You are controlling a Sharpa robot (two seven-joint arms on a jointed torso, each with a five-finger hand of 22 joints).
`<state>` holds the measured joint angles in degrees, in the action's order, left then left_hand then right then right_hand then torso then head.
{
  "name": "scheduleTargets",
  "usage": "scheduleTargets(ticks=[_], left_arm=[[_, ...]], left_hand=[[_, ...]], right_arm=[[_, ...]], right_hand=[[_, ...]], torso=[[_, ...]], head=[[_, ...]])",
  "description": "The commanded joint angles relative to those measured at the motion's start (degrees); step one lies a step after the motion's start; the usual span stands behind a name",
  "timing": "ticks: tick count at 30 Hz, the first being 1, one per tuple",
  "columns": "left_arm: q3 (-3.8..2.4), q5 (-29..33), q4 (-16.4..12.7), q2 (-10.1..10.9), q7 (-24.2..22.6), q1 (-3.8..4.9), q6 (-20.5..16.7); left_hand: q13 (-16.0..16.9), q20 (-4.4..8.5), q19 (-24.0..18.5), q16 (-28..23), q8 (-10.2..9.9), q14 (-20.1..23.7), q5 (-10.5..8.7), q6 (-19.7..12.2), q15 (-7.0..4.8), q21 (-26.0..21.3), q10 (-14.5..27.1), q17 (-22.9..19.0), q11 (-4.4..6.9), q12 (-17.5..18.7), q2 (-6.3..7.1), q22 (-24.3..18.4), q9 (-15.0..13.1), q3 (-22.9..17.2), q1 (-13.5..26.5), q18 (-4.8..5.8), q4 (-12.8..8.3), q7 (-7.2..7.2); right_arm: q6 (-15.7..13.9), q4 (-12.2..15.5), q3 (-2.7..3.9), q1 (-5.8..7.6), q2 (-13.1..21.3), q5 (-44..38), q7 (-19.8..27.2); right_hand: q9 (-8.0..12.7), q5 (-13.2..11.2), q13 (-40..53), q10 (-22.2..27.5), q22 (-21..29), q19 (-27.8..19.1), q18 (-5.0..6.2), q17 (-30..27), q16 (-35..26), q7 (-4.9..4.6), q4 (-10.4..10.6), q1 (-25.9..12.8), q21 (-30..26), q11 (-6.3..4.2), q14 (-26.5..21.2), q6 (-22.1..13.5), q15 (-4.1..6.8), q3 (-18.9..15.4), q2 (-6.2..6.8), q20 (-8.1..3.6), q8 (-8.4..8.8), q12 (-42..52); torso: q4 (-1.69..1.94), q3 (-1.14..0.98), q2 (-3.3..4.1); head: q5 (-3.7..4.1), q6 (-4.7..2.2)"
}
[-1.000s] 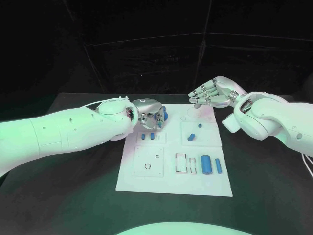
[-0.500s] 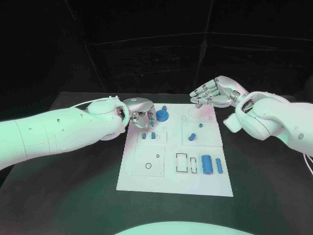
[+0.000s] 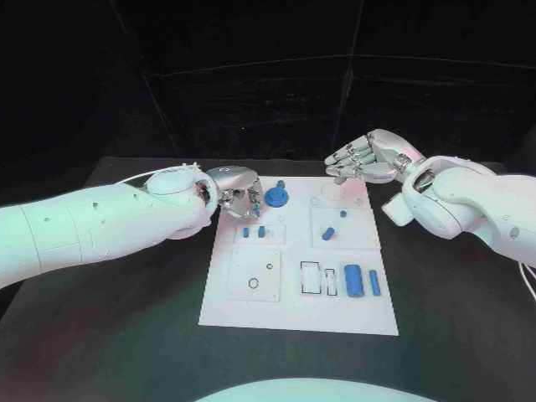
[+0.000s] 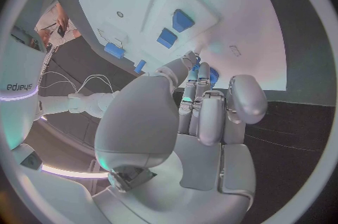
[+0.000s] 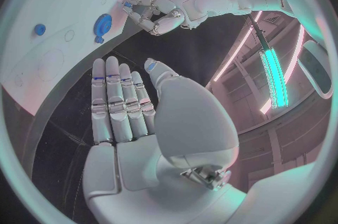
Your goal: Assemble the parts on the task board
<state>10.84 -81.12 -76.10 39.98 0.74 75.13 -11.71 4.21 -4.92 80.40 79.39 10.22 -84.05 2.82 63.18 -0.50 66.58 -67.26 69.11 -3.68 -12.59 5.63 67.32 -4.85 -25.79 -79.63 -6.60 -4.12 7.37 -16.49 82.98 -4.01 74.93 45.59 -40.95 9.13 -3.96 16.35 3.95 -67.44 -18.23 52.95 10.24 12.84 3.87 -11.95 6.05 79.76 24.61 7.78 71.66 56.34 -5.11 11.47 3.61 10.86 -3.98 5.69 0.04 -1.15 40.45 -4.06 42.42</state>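
The black bench (image 3: 123, 318) carries the white task board (image 3: 298, 314) at its middle, with bare bench on both long sides. My left hand (image 3: 238, 194) sits over the board's far-left corner, fingers curled, a small blue part held at the fingertips — a blue disc part (image 3: 276, 198) lies just beside it. My right hand (image 3: 367, 157) hovers above the far-right corner, fingers together, empty. Smaller blue parts (image 3: 354, 280) lie nearer on the board.

Blue parts (image 3: 354, 280) on white task board (image 3: 295, 314), black table (image 3: 123, 327).
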Motion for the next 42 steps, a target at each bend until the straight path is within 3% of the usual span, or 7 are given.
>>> scheduleTargets(ticks=[1,42], left_arm=[[-0.06,0.3,0.2,0.0,0.8,0.10,0.8],[0.01,0.9,2.0,-2.3,1.1,0.07,3.9]], left_hand=[[0.0,0.03,0.5,0.3,-0.3,-1.8,0.05,0.3,-0.50,0.3,-0.4,0.0,0.04,0.3,-0.05,0.1,0.1,-0.4,0.6,0.88,0.0,0.05],[0.0,0.08,0.5,0.2,-0.5,-1.8,0.02,0.8,-0.60,0.4,-1.0,-0.4,0.19,0.7,0.18,0.3,0.1,-0.3,1.0,0.90,0.0,-0.14]], right_arm=[[0.3,0.0,0.03,0.10,-0.1,-0.1,0.5],[0.4,0.1,0.03,0.10,-0.1,-0.1,0.4]], right_hand=[[-0.1,0.3,0.0,0.2,0.1,0.1,0.12,-0.1,-0.2,0.08,-0.1,-0.3,-0.3,0.03,-0.4,-0.5,0.13,0.4,-0.20,0.37,-0.15,0.2],[-0.1,0.3,0.0,0.2,0.1,0.1,0.13,-0.1,-0.2,0.09,-0.1,-0.2,-0.3,0.02,-0.4,-0.5,0.14,0.4,-0.22,0.37,-0.17,0.3]], torso=[[-0.01,-0.03,-0.01],[0.03,0.01,-0.04]], head=[[0.00,0.06],[0.09,0.51]])
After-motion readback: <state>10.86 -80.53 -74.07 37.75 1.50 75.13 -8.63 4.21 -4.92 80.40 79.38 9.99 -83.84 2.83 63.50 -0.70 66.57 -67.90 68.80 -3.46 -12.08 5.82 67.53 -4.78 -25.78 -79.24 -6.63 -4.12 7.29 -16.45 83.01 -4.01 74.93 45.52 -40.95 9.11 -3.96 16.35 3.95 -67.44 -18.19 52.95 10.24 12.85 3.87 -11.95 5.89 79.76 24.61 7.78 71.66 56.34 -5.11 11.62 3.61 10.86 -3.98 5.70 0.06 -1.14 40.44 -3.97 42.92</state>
